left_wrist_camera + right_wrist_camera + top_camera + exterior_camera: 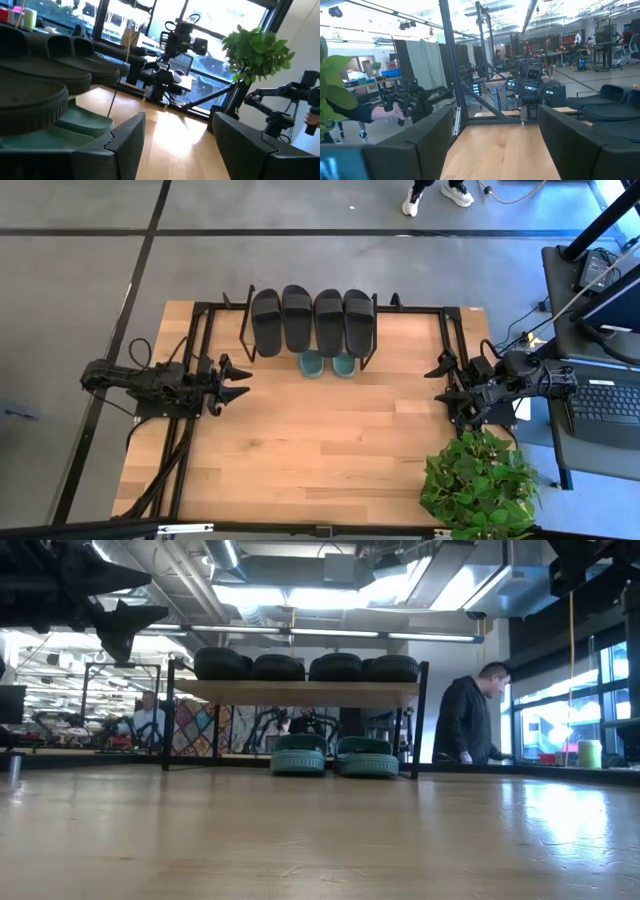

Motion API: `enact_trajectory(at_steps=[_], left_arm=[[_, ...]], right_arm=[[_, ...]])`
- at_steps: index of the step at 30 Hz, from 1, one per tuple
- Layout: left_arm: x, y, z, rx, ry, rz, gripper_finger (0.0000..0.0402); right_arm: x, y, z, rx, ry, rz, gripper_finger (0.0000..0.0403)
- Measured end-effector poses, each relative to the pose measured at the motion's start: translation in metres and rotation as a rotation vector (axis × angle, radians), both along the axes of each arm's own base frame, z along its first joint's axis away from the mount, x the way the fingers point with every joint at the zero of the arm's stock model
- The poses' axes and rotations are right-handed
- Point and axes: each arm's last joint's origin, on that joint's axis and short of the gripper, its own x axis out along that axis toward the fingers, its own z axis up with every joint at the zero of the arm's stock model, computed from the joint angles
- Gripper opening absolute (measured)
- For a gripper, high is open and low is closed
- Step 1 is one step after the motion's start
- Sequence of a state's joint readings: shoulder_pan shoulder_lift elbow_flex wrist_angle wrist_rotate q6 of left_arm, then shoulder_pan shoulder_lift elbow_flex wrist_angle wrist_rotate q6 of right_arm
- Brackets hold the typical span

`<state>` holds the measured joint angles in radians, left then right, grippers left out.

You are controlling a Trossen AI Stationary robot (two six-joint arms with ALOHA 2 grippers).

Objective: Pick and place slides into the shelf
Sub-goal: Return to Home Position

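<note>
Black slides are ranged on the shelf, green slides beneath it — so left gripper and right gripper are parked open and empty at the table's side edges.

The left arm and right arm are matte black, jointed, cable-trailed, with pointed two-finger jaws.

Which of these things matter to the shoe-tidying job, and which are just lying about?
Job: four matte black rubber slides on the low wooden-plank shelf; two sage green rubber slides beneath it; left gripper and right gripper, both open and empty.
About: leafy green potted plant; black computer keyboard.
</note>
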<state>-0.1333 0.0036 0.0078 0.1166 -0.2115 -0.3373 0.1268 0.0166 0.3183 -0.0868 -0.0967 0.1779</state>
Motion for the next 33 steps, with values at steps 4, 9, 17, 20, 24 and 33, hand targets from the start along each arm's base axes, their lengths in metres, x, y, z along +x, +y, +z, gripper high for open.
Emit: enact_trajectory(at_steps=[4,9,17,20,24,33], left_arm=[[0.0,0.001,-0.002,0.007,0.023,0.023,0.0223],[0.0,0.001,-0.006,0.012,0.068,0.04,0.0223],[0.0,0.001,-0.006,0.012,0.065,0.04,0.0223],[0.0,0.001,-0.006,0.012,0.065,0.04,0.0223],[0.0,0.001,-0.006,0.012,0.065,0.039,0.0223],[0.0,0.001,-0.006,0.012,0.065,0.039,0.0223]], right_arm=[[0.0,0.0,0.0,-0.002,0.0,0.0,0.0289],[0.006,0.001,-0.014,-0.024,0.019,-0.004,0.0289],[0.023,0.003,-0.053,-0.02,-0.058,-0.006,0.0289],[0.027,0.003,-0.066,0.009,-0.049,0.002,0.0289],[0.028,0.004,-0.071,0.025,-0.018,0.006,0.0289],[0.028,0.004,-0.073,0.03,0.011,0.008,0.0289]])
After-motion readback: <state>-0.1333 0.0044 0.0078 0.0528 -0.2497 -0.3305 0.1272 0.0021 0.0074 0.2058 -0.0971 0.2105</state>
